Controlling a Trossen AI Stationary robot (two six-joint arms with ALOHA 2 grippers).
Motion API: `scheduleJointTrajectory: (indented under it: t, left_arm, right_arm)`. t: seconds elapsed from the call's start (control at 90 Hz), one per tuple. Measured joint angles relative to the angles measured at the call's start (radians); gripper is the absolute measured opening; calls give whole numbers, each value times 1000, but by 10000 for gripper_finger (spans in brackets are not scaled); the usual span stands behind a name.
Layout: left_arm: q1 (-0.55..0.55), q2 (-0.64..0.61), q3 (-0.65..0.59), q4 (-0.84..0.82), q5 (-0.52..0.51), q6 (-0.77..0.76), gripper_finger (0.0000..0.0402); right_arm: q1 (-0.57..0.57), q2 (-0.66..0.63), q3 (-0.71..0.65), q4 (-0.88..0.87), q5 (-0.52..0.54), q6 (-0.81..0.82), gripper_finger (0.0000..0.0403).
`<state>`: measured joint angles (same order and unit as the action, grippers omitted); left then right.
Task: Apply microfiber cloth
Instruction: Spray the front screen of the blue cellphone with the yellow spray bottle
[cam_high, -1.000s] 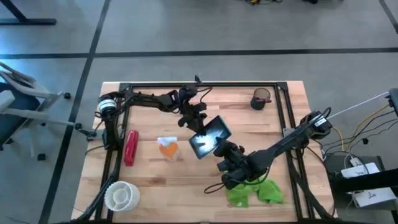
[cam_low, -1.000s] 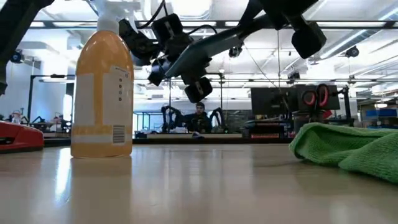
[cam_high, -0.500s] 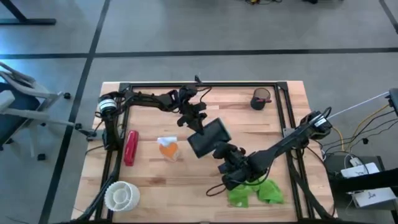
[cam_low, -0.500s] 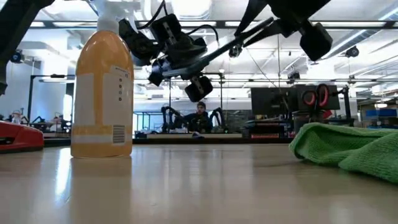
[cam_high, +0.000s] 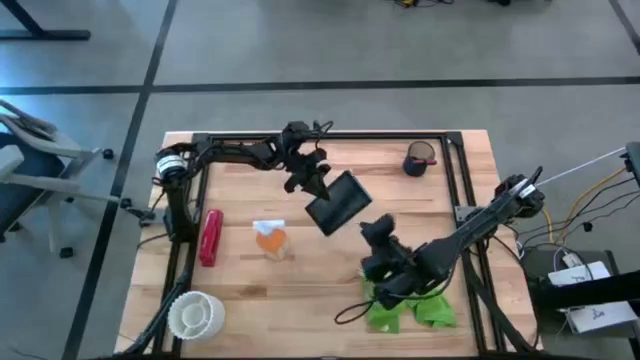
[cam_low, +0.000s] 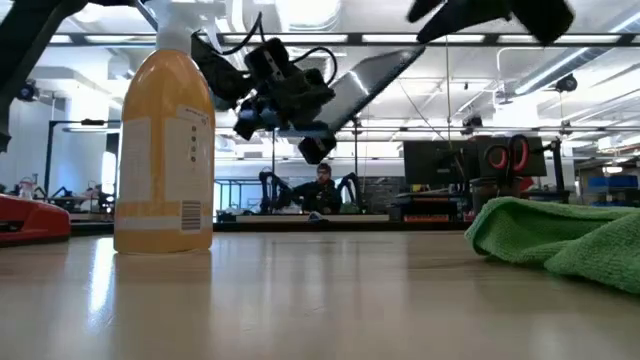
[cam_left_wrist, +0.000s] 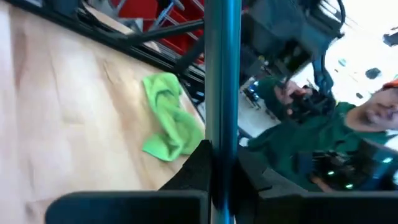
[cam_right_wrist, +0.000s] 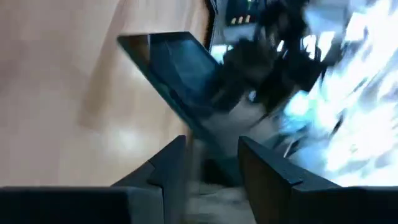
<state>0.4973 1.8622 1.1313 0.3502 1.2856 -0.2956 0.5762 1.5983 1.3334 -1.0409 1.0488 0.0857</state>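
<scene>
Cloth pick-up pending: left gripper (cam_high: 312, 186) clamps dark flat tablet (cam_high: 338, 202); right gripper (cam_high: 379, 232), apparently open, must descend to lime-green microfiber cloth (cam_high: 408, 309) at 5 o'clock

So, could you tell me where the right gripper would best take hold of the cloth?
Probably at the raised fold of the cloth, coming straight down from above. It lies crumpled on the table, and in the low view its humped ridge stands clear of the wood, giving the fingers something to pinch. The right gripper is open near it; the left gripper holds the tablet aloft.
</scene>
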Motion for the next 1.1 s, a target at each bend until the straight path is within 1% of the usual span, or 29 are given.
scheduleJointTrajectory:
  t: [0.1, 0.244, 0.322, 0.433, 0.589, 0.644, 0.722, 0.8, 0.933, 1.0, 1.1]
  left_arm:
    - [-3, 0, 0, 37, -23, 25, 8]
    - [-22, 0, 0, 94, -50, 46, 8]
    - [-34, 0, 0, 132, -72, 49, 8]
    - [-52, 0, 0, 170, -98, 58, 8]
    - [-76, 0, 0, 181, -135, 65, 8]
    - [-83, 0, 0, 182, -136, 65, 8]
    - [-92, 0, -2, 180, -147, 68, 8]
    - [-101, 0, -2, 171, -152, 72, 8]
    - [-111, 0, -3, 156, -181, 82, 8]
    - [-113, 0, -9, 153, -184, 89, 8]
    - [-115, 0, -16, 157, -201, 102, 8]
  right_arm:
    - [0, -64, -53, -9, -55, 240, 112]
    - [-1, -155, -162, 4, -109, 482, 103]
    - [-2, -208, -233, 38, -130, 580, 101]
    - [-15, -291, -351, 187, -180, 660, 104]
    - [-51, -387, -550, 531, -269, 682, 116]
    - [-67, -402, -620, 688, -290, 673, 119]
    - [-83, -413, -705, 865, -292, 634, 123]
    - [-95, -415, -748, 1034, -286, 578, 124]
    - [-101, -450, -762, 1215, -251, 459, 118]
    - [-101, -476, -762, 1242, -232, 416, 114]
    - [-101, -525, -759, 1248, -193, 402, 110]
